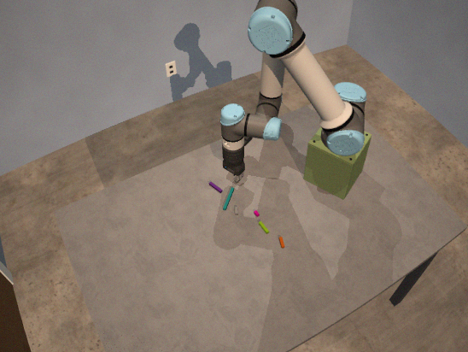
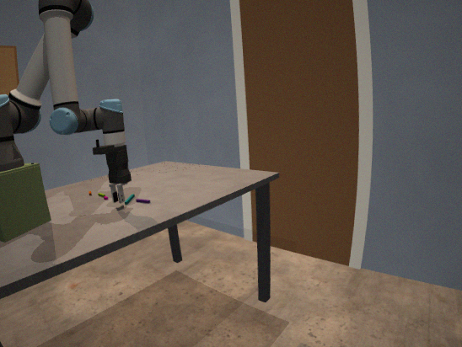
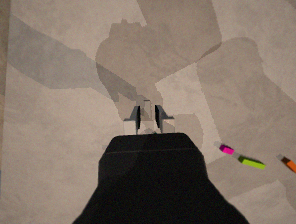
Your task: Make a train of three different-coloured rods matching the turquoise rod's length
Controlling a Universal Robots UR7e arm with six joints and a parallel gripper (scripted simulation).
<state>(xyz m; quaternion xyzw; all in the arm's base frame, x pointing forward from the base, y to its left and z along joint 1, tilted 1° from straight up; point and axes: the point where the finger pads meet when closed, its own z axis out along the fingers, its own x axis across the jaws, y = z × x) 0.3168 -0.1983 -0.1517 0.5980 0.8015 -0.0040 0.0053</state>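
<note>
My gripper (image 1: pixel 238 178) (image 2: pixel 118 200) (image 3: pixel 147 112) is open, low over a grey rod (image 2: pixel 120 206) (image 3: pixel 147 103) that lies on the table between and just beyond the fingertips in the wrist view. The turquoise rod (image 1: pixel 228 198) (image 2: pixel 130 199) lies close to the gripper. The purple rod (image 1: pixel 215 187) (image 2: pixel 143 200) lies apart beside it. Another grey rod (image 1: pixel 236 209) lies near the turquoise one. The magenta rod (image 1: pixel 256 213) (image 2: pixel 105 197) (image 3: pixel 227 149) lies near the lime rod (image 1: pixel 264 227) (image 2: pixel 101 194) (image 3: pixel 252 163). The orange rod (image 1: pixel 282 242) (image 2: pixel 89 193) (image 3: pixel 290 164) lies beyond.
The green base block (image 1: pixel 329 171) (image 2: pixel 21 202) carries the arm at one side of the table (image 1: pixel 171 290) (image 2: pixel 202 185). Dark arm shadows fall across the rods. A wall stands behind the table in the top view.
</note>
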